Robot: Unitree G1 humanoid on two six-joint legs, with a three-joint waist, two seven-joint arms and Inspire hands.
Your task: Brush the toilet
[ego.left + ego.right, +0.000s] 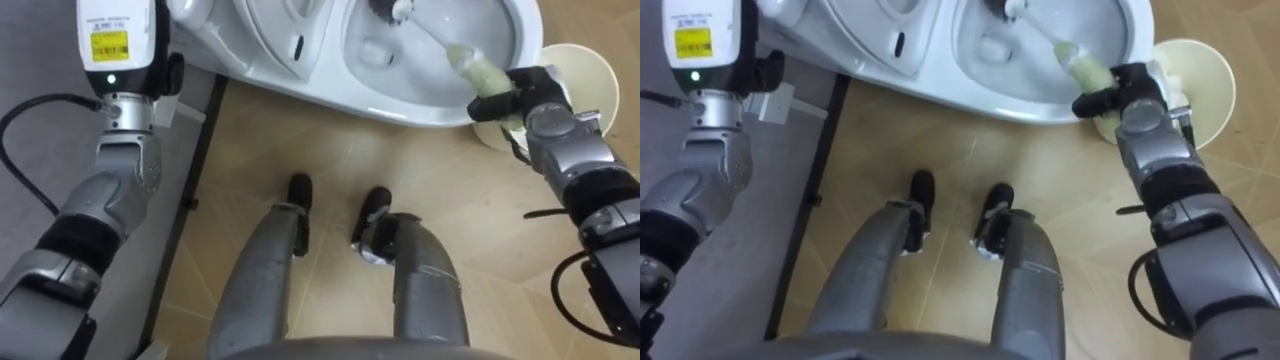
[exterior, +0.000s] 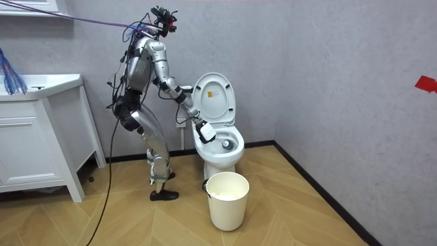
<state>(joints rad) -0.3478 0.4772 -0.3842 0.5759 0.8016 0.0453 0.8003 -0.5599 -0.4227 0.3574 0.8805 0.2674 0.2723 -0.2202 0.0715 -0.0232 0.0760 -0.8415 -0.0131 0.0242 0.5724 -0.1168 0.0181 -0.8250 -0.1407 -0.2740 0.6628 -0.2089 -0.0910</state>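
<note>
1. While the robot leans forward on bent knees beside the white ceramic toilet (image 1: 420,108), its right hand (image 1: 520,90) reaches over the bowl's near rim. The dark fingers are curled tight round the thick end of the long pale-handled toilet brush (image 1: 455,55).
2. From that grip the toilet brush slants up and to the robot's left across the bowl. Its head is down inside the bowl, near the top edge of both eye views.
3. Its left hand (image 1: 118,55) is raised at the robot's left of the toilet, in front of the plain grey wall (image 1: 40,40). Its back faces the camera and covers the fingers, so I cannot tell whether they are apart or together. It holds nothing that can be seen.
4. The eye views look straight down into the bowl and onto the clamped fingers. They also show the pale herringbone wooden floor (image 1: 300,140), with a dark skirting strip (image 1: 185,230) where it meets the wall.
5. Just beyond the right hand, the round cream plastic bucket (image 1: 590,75) shows from above, partly hidden by the hand.
6. The room view adds the upright white toilet lid (image 2: 213,96), raised against the wall. It shows the bucket standing on the floor just in front of the toilet, on the camera's side.
7. That view also takes in a white panelled cabinet (image 2: 34,147) at the room view's left, well apart from the toilet and behind the robot's back.
</note>
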